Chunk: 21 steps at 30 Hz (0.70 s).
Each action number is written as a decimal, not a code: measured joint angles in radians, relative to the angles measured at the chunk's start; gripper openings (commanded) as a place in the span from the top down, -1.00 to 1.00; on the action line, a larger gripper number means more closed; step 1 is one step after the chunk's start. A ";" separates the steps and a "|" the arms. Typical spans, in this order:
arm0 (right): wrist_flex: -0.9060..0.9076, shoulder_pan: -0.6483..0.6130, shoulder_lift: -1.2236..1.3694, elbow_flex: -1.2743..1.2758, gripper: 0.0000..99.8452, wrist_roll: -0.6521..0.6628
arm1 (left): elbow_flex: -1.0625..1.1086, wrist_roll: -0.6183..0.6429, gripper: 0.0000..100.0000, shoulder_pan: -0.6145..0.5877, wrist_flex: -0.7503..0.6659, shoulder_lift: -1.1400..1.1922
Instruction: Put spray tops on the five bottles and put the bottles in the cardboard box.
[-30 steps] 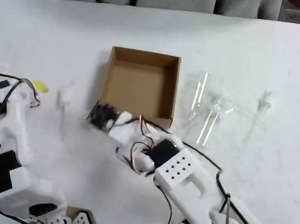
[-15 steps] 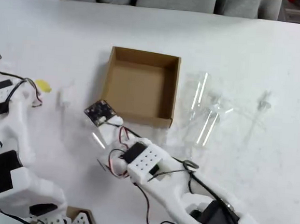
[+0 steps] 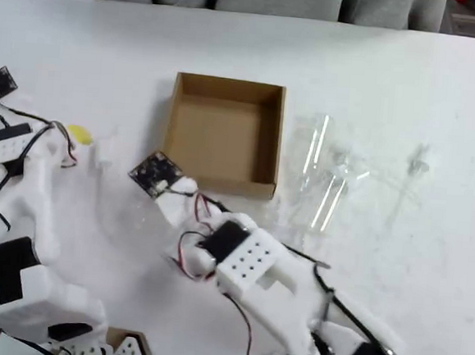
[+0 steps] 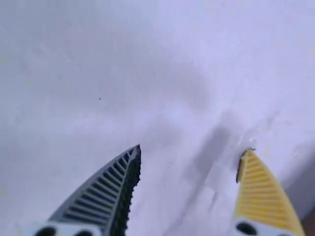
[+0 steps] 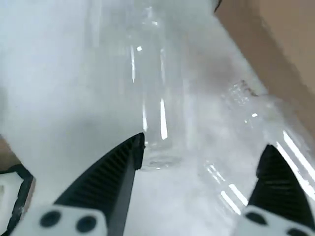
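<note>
The right gripper (image 5: 204,142), spread wide at the lower-left corner of the cardboard box (image 3: 220,135), has 1 clear bottle (image 5: 152,98) lying just ahead of it, long axis pointing away from it, and a 2nd bottle (image 5: 246,142) alongside. The left gripper (image 4: 192,149), also wide, hangs over the table (image 4: 74,59), so the right arm looks nearer.

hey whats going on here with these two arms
Two robot arms are packing clear spray bottles into a cardboard box, which is empty so far. The right gripper is open and low over the table beside the box, with a clear bottle lying just ahead of it. The left gripper is open too, over the table, holding nothing. More clear bottles lie right of the box in the high view.
</note>
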 measured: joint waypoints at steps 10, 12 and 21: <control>0.014 0.356 -0.239 0.006 0.87 0.028 | 0.000 0.000 0.39 0.023 0.193 -0.006; -0.018 0.411 -0.252 0.028 0.87 0.028 | 0.000 0.000 0.39 0.034 0.245 -0.044; -0.092 0.442 -0.258 0.069 0.86 0.008 | 0.172 0.000 0.39 0.195 0.416 -0.388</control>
